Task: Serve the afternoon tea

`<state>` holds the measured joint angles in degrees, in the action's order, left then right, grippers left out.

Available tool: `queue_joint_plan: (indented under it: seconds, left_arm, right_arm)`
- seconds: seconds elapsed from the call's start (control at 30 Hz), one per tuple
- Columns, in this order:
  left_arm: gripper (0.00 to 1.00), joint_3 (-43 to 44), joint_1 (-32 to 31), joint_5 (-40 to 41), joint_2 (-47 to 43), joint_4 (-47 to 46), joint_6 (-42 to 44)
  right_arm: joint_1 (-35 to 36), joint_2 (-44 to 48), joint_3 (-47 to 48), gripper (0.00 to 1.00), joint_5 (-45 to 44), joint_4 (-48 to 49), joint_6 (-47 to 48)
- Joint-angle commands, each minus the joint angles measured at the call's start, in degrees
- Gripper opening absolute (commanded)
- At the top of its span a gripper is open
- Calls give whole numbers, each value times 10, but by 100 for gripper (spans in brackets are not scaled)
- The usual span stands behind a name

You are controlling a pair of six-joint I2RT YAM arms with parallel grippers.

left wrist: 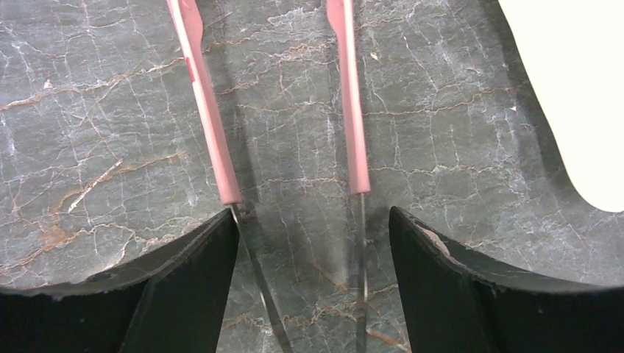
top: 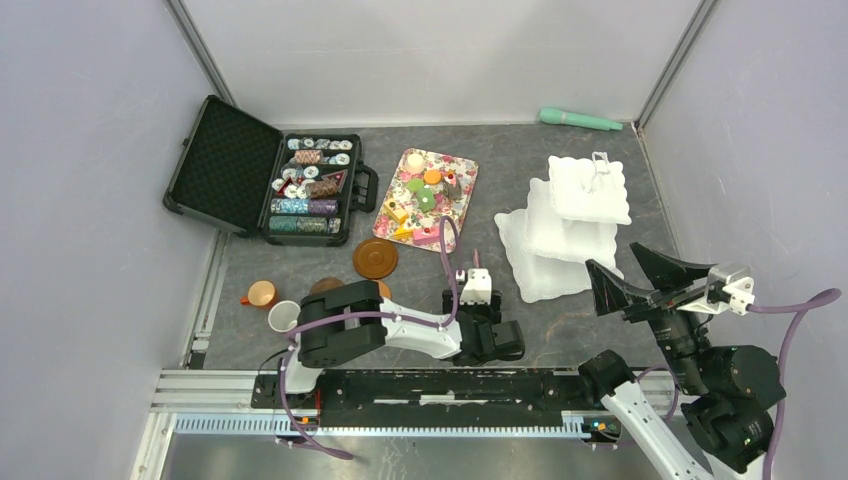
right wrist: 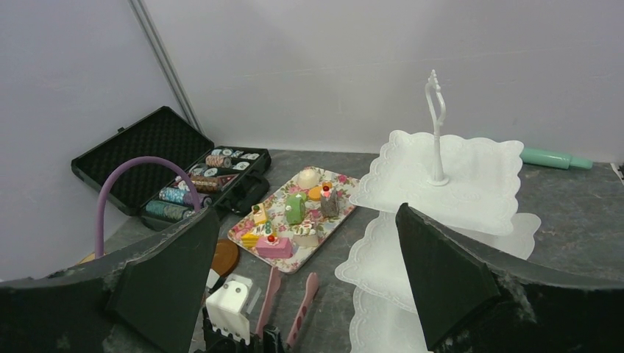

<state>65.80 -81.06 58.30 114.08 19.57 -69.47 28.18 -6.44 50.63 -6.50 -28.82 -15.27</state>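
The white three-tier stand (top: 570, 215) stands at the right and also shows in the right wrist view (right wrist: 449, 176). Toy pastries (top: 425, 190) lie on a floral tray. A brown saucer (top: 375, 259) lies in front of the tray, and another (top: 325, 287) is partly hidden by the left arm. An orange mug (top: 262, 294) and a white mug (top: 284, 316) stand at the left. My left gripper (left wrist: 313, 217) is low over the table and open, with pink-tipped tongs (left wrist: 213, 132) lying between its jaws. My right gripper (right wrist: 307, 209) is raised, open and empty.
An open black case of poker chips (top: 290, 185) sits at the back left. A green rolling pin (top: 580, 120) lies by the back wall. The floral tray (top: 462, 166) lies between the case and the stand. Walls close in on three sides.
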Motion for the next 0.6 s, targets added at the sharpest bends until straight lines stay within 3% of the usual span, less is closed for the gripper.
queue_joint_plan:
  seconds: [0.0, 0.27, 0.57]
  left_arm:
    - [77, 10, 3, -5, 23, 1, -1]
    - [61, 3, 1, -9, 1, 1, 19]
    - [60, 9, 2, -68, -81, 21, 179]
  right_arm:
    - [2, 9, -6, 98, -10, 10, -7]
    - [3, 8, -8, 98, -12, 14, -8]
    - [2, -11, 29, 98, -24, -12, 17]
